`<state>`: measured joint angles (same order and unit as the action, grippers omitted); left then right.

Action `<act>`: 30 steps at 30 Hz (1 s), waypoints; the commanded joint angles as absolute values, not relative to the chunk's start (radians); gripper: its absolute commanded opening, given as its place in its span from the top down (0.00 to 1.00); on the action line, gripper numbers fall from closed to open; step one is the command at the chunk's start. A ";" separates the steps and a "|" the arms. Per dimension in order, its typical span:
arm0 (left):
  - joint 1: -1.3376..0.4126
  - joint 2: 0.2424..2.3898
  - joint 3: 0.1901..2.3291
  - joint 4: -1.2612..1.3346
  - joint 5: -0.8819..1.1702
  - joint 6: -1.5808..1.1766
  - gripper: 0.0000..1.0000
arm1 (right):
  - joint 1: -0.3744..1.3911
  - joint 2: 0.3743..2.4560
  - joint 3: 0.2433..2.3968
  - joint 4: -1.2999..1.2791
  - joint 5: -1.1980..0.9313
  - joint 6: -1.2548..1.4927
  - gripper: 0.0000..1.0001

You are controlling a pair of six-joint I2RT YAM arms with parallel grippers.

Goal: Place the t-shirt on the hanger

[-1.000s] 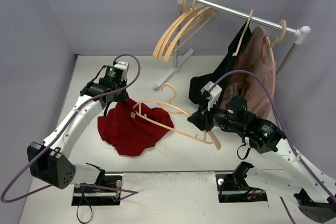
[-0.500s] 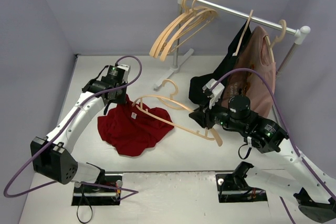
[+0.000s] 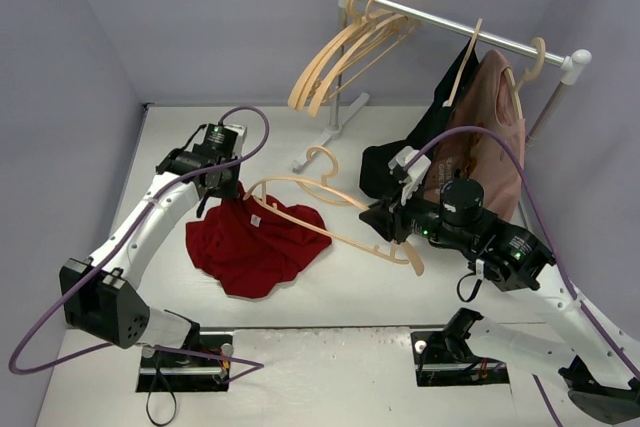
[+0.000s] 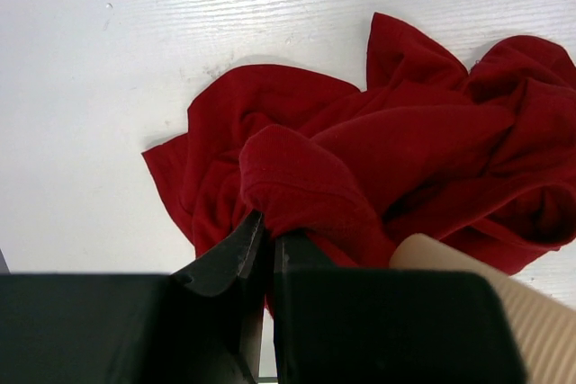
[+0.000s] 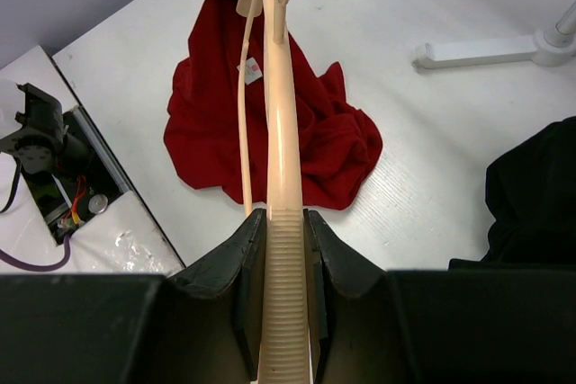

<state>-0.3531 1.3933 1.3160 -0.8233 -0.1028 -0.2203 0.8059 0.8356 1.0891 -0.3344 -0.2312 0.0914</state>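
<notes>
The dark red t-shirt (image 3: 250,247) lies crumpled on the white table at the left. My left gripper (image 3: 228,189) is shut on a fold at its upper edge, seen close in the left wrist view as the jaws (image 4: 268,227) pinching red cloth (image 4: 405,150). My right gripper (image 3: 392,227) is shut on one ribbed end of the pale wooden hanger (image 3: 320,209), which it holds over the shirt's right side. In the right wrist view the hanger (image 5: 281,132) runs from the gripper (image 5: 283,222) out over the t-shirt (image 5: 324,141), whose white tag (image 5: 252,70) shows.
A clothes rack (image 3: 460,29) stands at the back right with several spare hangers (image 3: 340,57), a black garment (image 3: 400,162) and a dusty pink shirt (image 3: 480,147). Its foot (image 3: 320,142) rests just behind the held hanger's hook.
The right gripper has carried the hanger a little higher. The left gripper keeps its pinch on the cloth and has barely shifted.
</notes>
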 commanded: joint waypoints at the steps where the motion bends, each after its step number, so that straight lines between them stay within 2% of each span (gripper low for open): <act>1: -0.345 1.394 1.379 -0.822 -0.110 -0.242 1.00 | 0.808 0.839 1.131 -0.256 -0.280 0.080 1.00; 20: -0.347 1.338 1.383 -0.825 0.051 -0.159 1.00 | 0.808 0.897 1.096 -0.187 -0.257 0.031 1.00; 30: -0.347 1.289 1.439 -0.849 0.164 -0.080 1.00 | 0.808 0.911 1.022 -0.012 -0.273 0.015 1.00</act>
<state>-0.3526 1.3434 1.3651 -0.8414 0.0990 -0.1364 0.8059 0.9054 1.0333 -0.2082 -0.2665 0.0331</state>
